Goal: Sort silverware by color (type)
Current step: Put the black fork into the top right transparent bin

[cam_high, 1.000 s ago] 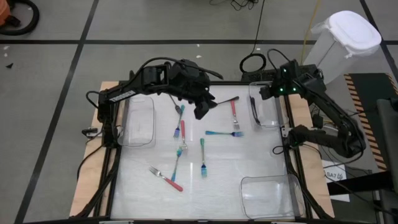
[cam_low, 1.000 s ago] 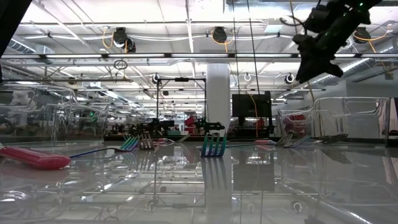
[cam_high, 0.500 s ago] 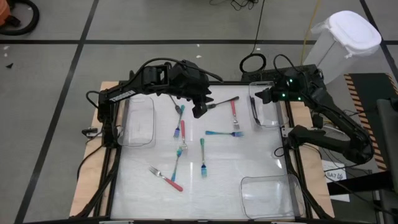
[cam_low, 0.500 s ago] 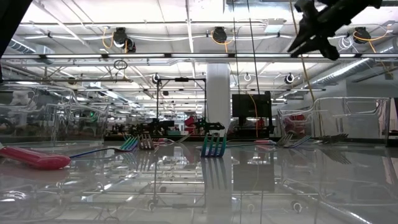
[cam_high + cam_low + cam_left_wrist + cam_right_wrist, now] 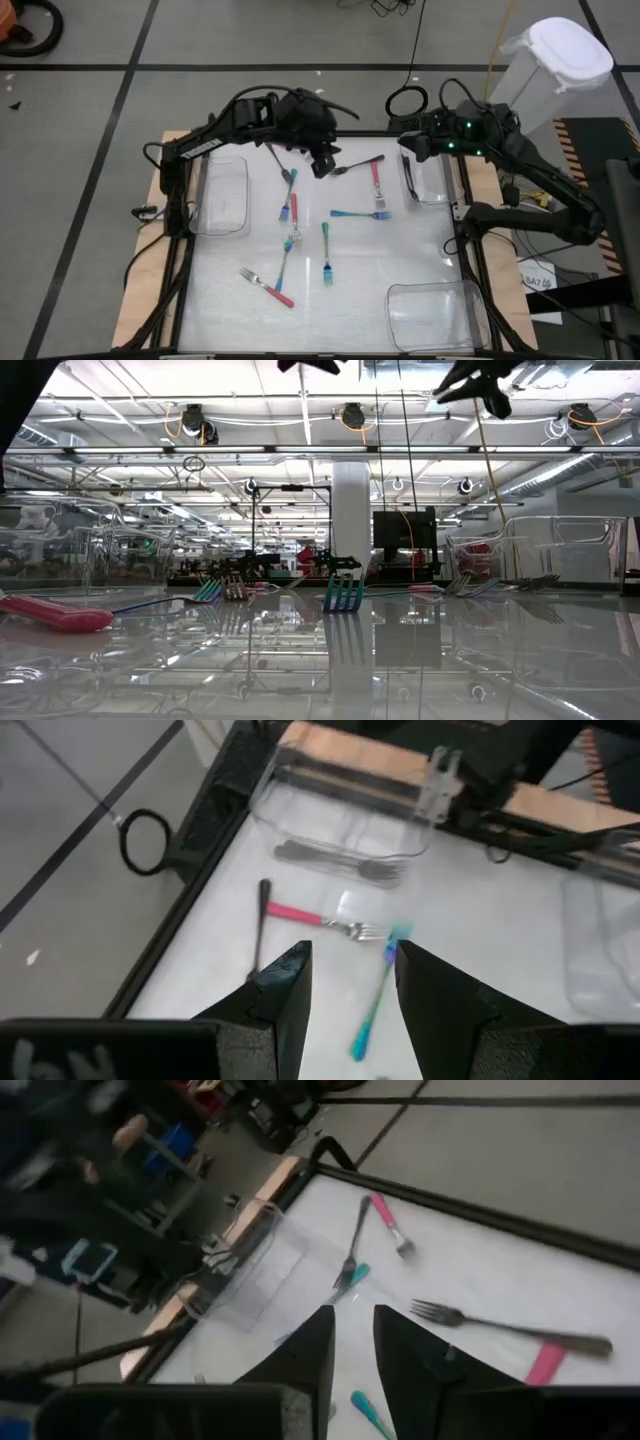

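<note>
Left gripper (image 5: 352,950) hangs above the table's far edge, near the middle of it, with its fingers spread and nothing between them. Right gripper (image 5: 354,1312) hangs above the far right corner, its fingers parted by a narrow gap and likewise empty.

The white table (image 5: 400,260) carries three clear plastic bins. The left bin (image 5: 225,200) lies along the left edge and looks empty. The near bin (image 5: 435,315) sits at the near right corner, also empty as far as can be seen. The far bin (image 5: 436,190) stands at the far right corner, below the right gripper, and holds a black fork (image 5: 410,178) against its inner wall. Off the table, beyond the far right corner, stands a pale container with a white lid (image 5: 560,55).

The rest of the silverware lies loose on the far and middle parts of the table. A second black fork (image 5: 358,164) lies near the far edge, just beside the spot under the left gripper. A pink-handled fork (image 5: 377,185) lies next to it, toward the far bin, and a teal fork (image 5: 360,213) lies crosswise just nearer than that. Another teal fork (image 5: 326,252) lies lengthwise at the middle. Toward the left bin, a teal-handled fork (image 5: 288,190) and a pink fork (image 5: 294,207) lie close together, with one more teal-handled piece (image 5: 287,260) nearer. A last pink-handled fork (image 5: 270,288) lies slanted closest to the near edge, apart from the others.
</note>
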Controlling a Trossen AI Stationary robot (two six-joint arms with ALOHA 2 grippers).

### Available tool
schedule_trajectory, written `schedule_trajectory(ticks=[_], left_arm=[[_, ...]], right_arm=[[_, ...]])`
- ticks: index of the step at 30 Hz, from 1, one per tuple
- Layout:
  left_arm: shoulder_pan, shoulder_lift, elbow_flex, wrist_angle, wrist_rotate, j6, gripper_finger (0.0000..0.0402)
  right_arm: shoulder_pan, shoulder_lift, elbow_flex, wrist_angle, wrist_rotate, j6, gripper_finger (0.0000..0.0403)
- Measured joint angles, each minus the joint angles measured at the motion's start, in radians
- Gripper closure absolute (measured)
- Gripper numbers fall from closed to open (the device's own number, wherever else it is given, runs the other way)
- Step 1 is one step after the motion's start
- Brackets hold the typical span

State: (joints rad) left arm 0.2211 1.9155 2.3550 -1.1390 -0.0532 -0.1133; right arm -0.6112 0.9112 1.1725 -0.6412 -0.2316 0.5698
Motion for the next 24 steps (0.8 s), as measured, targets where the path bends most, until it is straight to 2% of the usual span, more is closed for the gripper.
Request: schedule_trajectory(ticks=[9, 18, 24], left_arm=[[0.092, 0.082, 0.0, 0.035, 0.0, 0.023, 0.0254], [0.1, 0.159, 0.0, 0.019, 0.0, 0.03, 0.0254], [0.096, 0.215, 0.0, 0.039, 0.001, -0.022, 0.0254]], right_arm=[[0.005, 0.086, 0.146, -0.044, -0.001, -0.228, 0.0332], [0.002, 0.105, 0.147, -0.05, -0.004, -0.342, 0.0332], [0.002, 0.107, 0.147, -0.049, -0.008, -0.4, 0.0332]])
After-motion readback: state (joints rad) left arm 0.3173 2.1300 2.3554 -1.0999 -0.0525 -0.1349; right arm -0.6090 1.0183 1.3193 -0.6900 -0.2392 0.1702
